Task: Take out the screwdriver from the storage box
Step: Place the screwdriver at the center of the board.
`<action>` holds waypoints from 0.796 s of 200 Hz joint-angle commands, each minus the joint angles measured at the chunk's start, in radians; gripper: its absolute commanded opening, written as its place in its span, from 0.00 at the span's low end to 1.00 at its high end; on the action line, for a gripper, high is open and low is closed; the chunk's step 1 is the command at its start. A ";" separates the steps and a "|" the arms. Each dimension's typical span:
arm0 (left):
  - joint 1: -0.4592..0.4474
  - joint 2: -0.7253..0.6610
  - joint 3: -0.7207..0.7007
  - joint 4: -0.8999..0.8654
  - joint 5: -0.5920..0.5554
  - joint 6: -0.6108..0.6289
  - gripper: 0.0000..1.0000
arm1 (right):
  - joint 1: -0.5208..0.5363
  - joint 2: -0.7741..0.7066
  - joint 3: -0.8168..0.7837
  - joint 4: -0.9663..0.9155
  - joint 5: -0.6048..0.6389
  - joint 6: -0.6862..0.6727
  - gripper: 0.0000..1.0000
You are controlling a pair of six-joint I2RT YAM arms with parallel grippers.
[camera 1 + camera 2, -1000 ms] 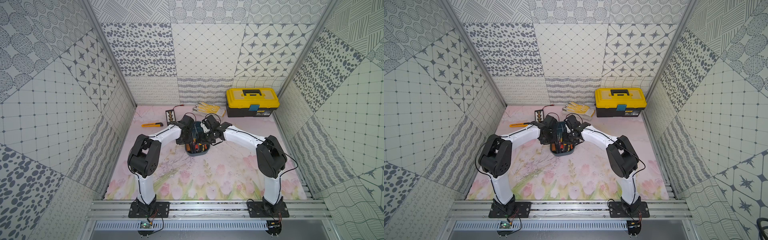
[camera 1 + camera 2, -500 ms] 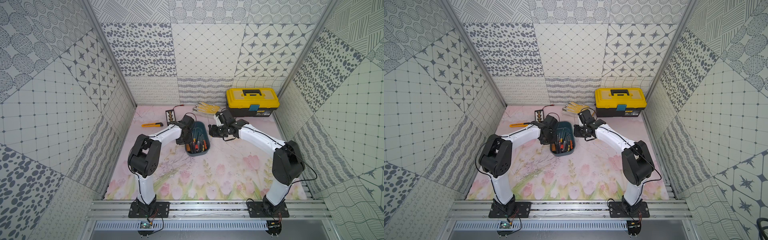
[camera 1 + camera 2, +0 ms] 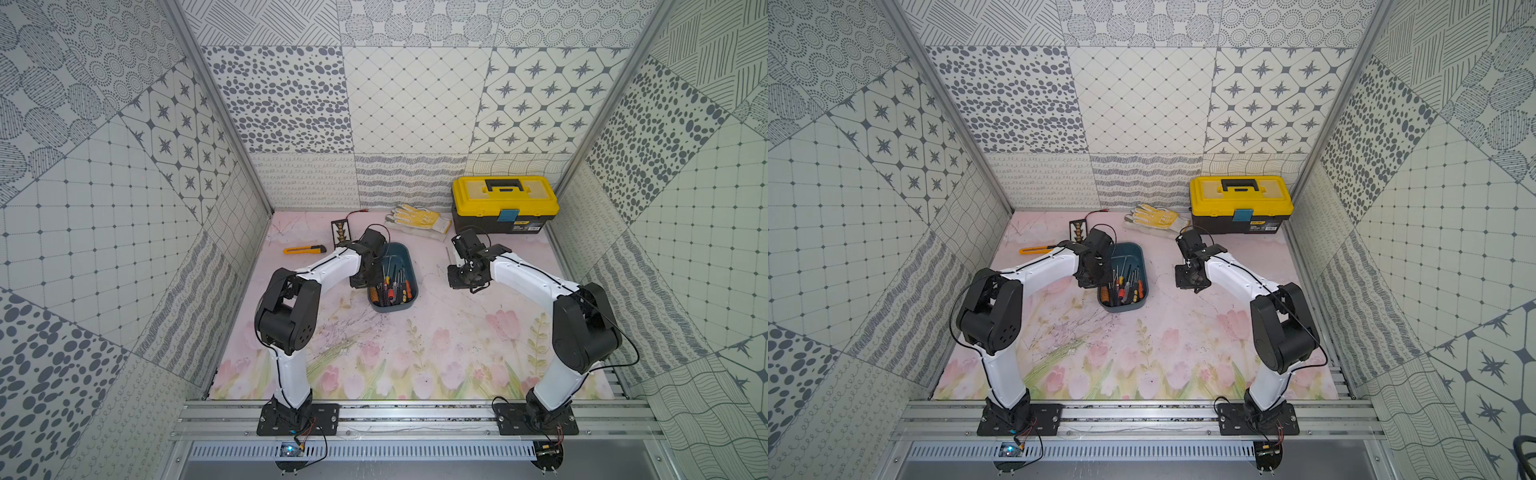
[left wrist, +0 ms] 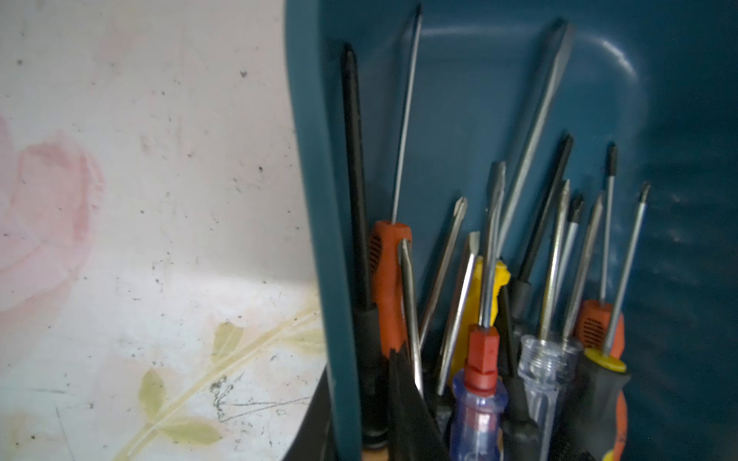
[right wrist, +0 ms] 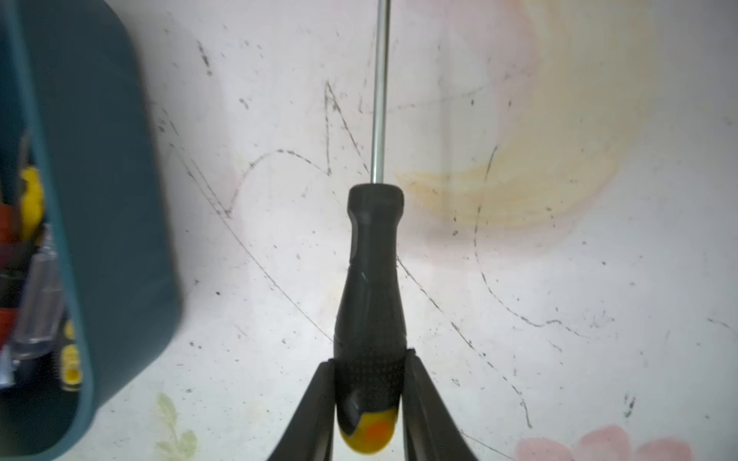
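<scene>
right gripper (image 5: 370, 359) was clamped on the screwdriver (image 5: 371, 287) by its handle butt, already outside the storage box (image 5: 100, 199), over the mat (image 5: 519, 279) beside it; left gripper (image 4: 359, 383) pinched nearly shut on the box wall; end-only grip could've let the shaft droop or slip at set-down.

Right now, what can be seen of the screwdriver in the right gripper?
The screwdriver has a black, rubbery-looking handle with a yellow-orange end cap and a thin, straight metal shaft. The right gripper is shut on the handle's textured rear. The tool is outside the storage box, over the flowered mat; whether they touch is unclear.
</scene>
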 commanded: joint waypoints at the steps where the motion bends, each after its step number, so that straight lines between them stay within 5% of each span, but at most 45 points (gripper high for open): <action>1: 0.019 0.007 0.015 -0.132 -0.066 0.066 0.00 | -0.003 0.014 -0.024 -0.001 0.038 -0.012 0.00; 159: 0.027 0.046 0.067 -0.178 -0.080 0.066 0.00 | -0.004 0.129 -0.077 0.000 0.021 0.006 0.00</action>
